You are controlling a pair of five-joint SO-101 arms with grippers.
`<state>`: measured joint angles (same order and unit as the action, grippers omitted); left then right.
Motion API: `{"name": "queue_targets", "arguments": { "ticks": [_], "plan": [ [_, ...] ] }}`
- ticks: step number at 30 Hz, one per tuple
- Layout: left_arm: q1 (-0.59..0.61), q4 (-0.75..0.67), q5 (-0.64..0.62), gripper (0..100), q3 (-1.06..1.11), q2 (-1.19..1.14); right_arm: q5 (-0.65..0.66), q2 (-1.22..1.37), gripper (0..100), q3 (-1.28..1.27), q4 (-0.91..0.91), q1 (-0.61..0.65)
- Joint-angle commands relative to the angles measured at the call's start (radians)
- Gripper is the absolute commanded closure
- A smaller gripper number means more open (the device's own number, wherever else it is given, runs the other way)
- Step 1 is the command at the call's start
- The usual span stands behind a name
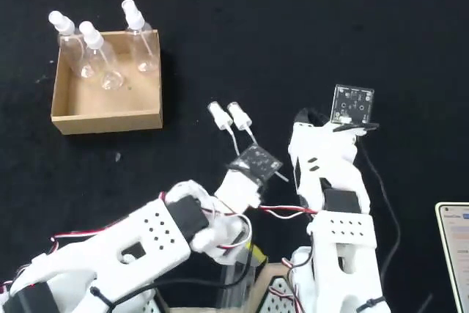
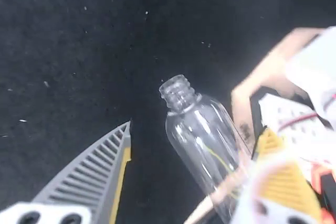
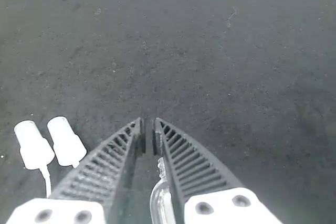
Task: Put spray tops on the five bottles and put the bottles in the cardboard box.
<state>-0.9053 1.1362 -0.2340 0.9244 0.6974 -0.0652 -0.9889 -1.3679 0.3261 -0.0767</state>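
Observation:
Three clear bottles [image 1: 110, 64] with white spray tops stand in the cardboard box [image 1: 106, 119] at the far left. Two loose spray tops [image 1: 229, 116] lie on the black table mid-way, also in the right wrist view [image 3: 50, 142]. At the near edge a topless clear bottle [image 2: 202, 140] lies tilted between the fingers of my open left gripper [image 2: 197, 129]; it rests against the yellow finger [image 2: 281, 179] and stands apart from the grey one. In the high view this gripper [image 1: 238, 258] is over that bottle [image 1: 234, 284]. My right gripper [image 3: 148, 129] is shut, just right of the spray tops [image 1: 302, 119].
A clear rounded piece [image 3: 159, 198] shows through the gap near the base of the right fingers; I cannot tell what it is. A lit screen [image 1: 454, 254] lies at the right edge. Bare black cloth [image 1: 293, 42] spans the middle and far right.

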Motion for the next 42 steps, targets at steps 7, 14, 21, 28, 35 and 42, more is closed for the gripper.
{"name": "queue_targets", "arguments": {
  "ticks": [7,14,21,28,35,42],
  "plan": [
    [-0.018,-0.138,-0.213,64,0.140,0.000,-0.008,-0.016,96.2,0.064,-0.026,-0.014],
    [-0.027,-0.143,-0.267,64,0.182,-0.002,-0.008,-0.016,96.2,0.064,-0.026,-0.014],
    [-0.162,-0.147,-0.265,64,0.191,-0.002,-0.008,-0.016,96.2,0.064,-0.026,-0.012],
    [-0.183,-0.196,-0.262,64,0.248,-0.002,-0.008,-0.016,96.2,0.062,-0.026,-0.012],
    [-0.137,-0.196,-0.262,65,0.231,0.000,-0.008,-0.016,96.2,0.061,-0.026,-0.012],
    [-0.019,-0.195,-0.181,85,0.226,0.012,-0.008,-0.016,96.2,0.059,-0.026,-0.012]
  ]
}}
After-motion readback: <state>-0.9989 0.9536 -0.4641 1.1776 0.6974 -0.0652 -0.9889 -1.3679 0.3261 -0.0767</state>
